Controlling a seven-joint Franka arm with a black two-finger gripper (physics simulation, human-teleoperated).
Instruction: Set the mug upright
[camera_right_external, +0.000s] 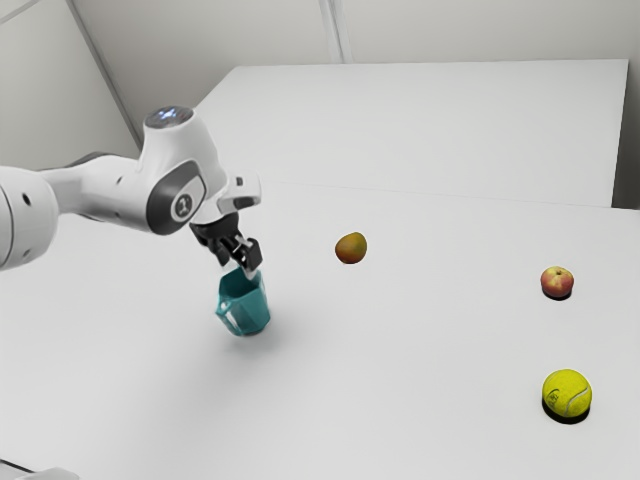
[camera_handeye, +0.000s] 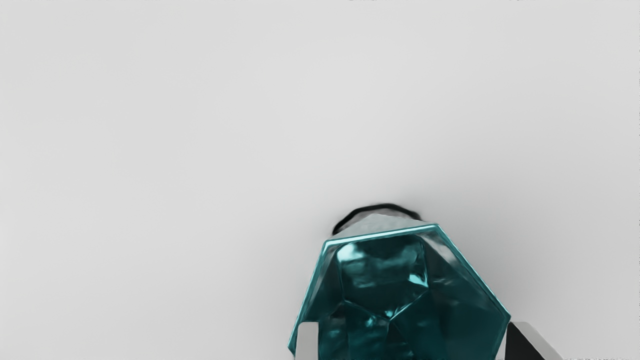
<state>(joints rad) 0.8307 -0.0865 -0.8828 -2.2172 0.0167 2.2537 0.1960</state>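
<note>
The glossy teal mug (camera_right_external: 251, 308) is faceted, its mouth facing upward.

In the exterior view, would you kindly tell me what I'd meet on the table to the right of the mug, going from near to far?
Tennis ball → apple → orange-green fruit

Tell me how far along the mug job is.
Mostly done, it seems: the mug has its mouth up and its base toward the table. In hand: the gripper is at the mug's rim, though whether it grips is unclear. Left, probably: straighten what looks like a slight lean, settle the base and back the gripper off.
</note>
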